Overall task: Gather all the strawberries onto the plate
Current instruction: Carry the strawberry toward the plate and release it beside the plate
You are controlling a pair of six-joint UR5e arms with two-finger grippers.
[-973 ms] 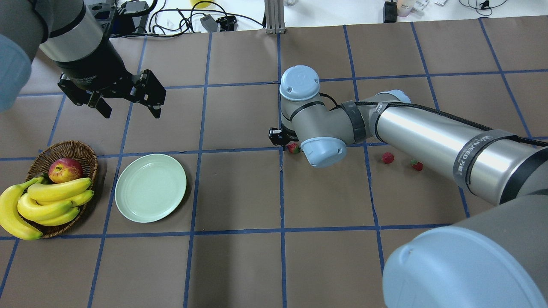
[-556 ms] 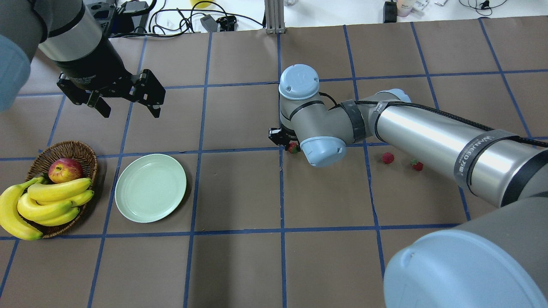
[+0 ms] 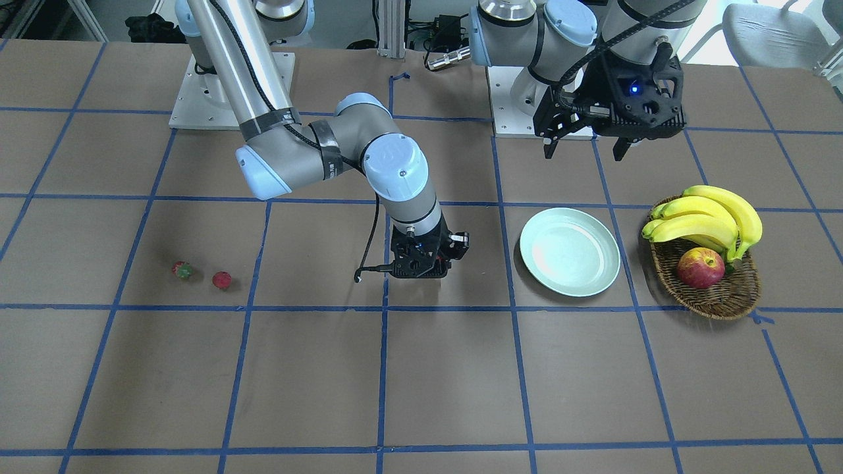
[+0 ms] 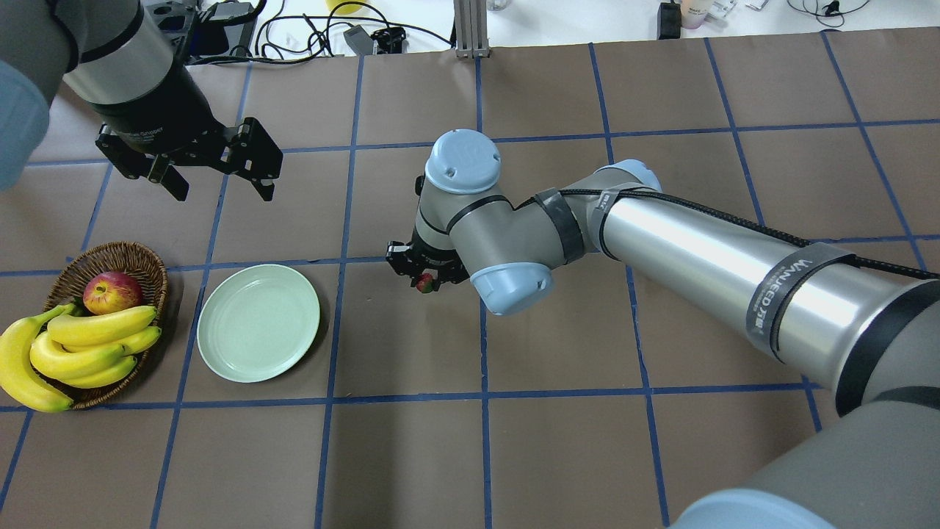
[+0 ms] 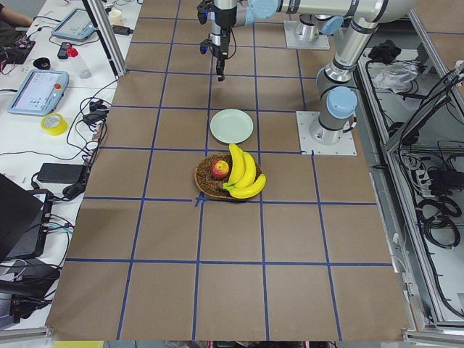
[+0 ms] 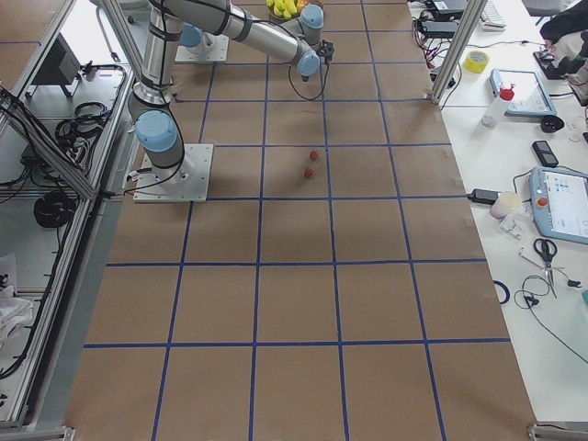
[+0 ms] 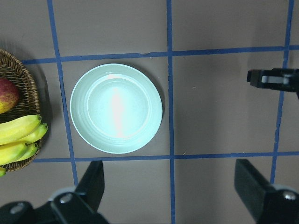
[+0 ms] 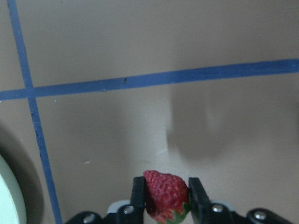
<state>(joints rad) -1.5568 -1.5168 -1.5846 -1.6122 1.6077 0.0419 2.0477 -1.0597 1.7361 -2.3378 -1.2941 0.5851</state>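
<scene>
Brown taped table [image 4: 411, 455]: right gripper [image 8: 166, 184] clamping a strawberry [image 8: 164, 196] short of the plate [image 4: 258, 323]; left gripper [image 4: 224, 192] hanging open, empty. Small pinch risking drop.

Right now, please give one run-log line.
right hand: shut on strawberry | left hand: open | plate: empty | other strawberries: on table

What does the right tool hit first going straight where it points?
Probably the bare table. The strawberry gripped in the right tool would touch it first. The plate sits off to the side, outside that line. Height above the table is unclear.
</scene>
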